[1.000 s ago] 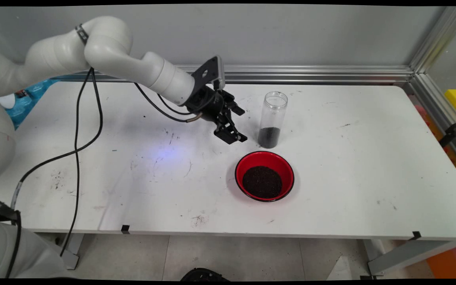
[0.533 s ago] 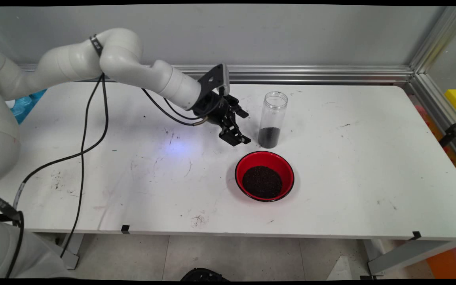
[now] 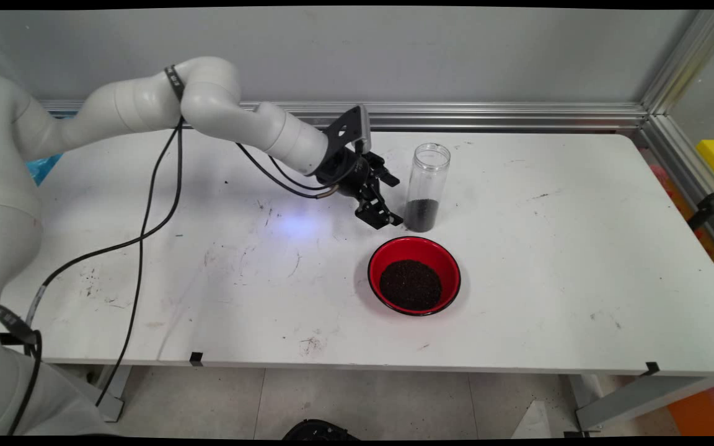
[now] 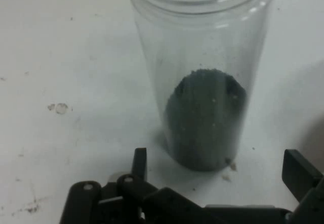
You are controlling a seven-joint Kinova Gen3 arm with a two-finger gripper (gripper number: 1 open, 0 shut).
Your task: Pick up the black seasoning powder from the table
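Just ahead of the matt black fingers (image 4: pixel 298 171) stands a clear glossy jar (image 3: pixel 427 186) holding dark, rough granules (image 4: pixel 205 117).

Two cameras: one fixed above the table's near side, one on the hand.

The main view looks down from above the near edge of the table (image 3: pixel 580 297) across its whole top to the wall behind, far enough off to take in the arm, the gripper (image 3: pixel 392 201), the jar (image 3: pixel 427 186) just past the gripper's tips and the bowl (image 3: pixel 414 275) off to one side of them. The hand view looks out along the gripper (image 4: pixel 217 171) from close behind its fingers, which rise from its bottom edge; the jar (image 4: pixel 202 77) fills about a third of it, straight ahead of the hand. Both views share the jar, the gripper's tips and the bare table (image 4: pixel 61 57) around the jar.
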